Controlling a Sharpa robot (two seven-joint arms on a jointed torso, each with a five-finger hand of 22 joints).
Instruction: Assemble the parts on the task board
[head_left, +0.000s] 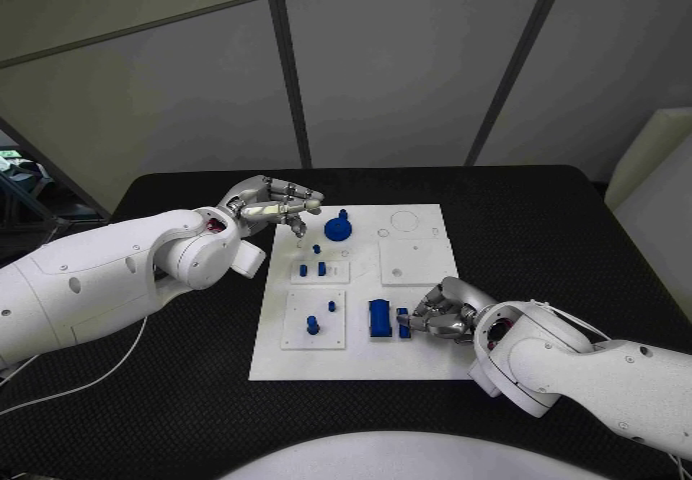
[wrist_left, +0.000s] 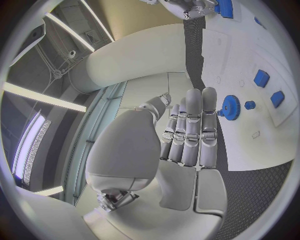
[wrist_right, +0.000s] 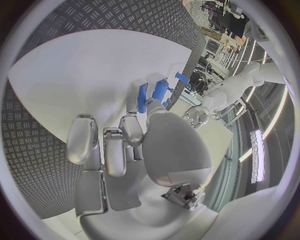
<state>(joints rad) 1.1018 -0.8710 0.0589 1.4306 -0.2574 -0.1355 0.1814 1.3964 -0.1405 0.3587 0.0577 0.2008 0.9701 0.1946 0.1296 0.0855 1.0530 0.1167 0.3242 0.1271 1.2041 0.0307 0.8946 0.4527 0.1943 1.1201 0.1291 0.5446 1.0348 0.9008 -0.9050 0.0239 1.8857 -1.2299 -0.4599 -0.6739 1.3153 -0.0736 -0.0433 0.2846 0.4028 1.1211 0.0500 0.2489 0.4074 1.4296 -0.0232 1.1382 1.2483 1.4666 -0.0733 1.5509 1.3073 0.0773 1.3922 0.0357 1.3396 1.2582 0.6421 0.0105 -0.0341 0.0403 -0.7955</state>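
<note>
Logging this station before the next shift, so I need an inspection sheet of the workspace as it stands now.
Surface: black table, textured mat.
Job's things: white task board at the middle; blue gear near its far edge; small blue pegs on a raised plate; two blue pegs on the near plate; tall blue block beside the right hand.
Clutter: nothing seen.
Hands: left hand over the board's far left corner, fingers extended, holding nothing; right hand touching a small blue piece, grip unclear.
Cables: white cable on the table by the left arm.
Surroundings: grey wall panels.

Parts (head_left: 379, 318) lie on the task board (head_left: 372, 358), mid-table (head_left: 577, 230).
</note>
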